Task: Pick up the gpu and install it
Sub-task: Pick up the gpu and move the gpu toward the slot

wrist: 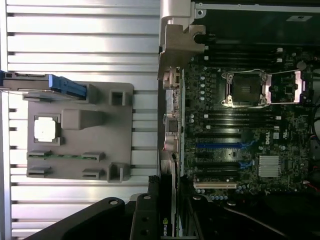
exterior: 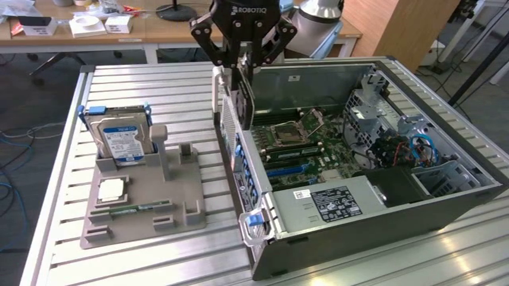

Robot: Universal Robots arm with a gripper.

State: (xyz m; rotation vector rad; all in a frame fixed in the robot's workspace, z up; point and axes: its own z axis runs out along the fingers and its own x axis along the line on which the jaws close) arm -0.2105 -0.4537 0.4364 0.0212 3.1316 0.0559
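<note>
Gpu [exterior: 245, 98] apparently in gripper [exterior: 242, 62]

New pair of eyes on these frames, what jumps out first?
The black gripper at the top of the exterior view, jaws clamped on the gpu, which hangs edge-down over the open computer case at its wall on the exterior view's left. Inside the case, the bare motherboard with an empty CPU socket. On the exterior view's left, a gray parts holder has a hard drive standing upright in it.

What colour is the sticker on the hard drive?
The sticker on the hard drive is blue and white; the exterior view shows it best.
</note>
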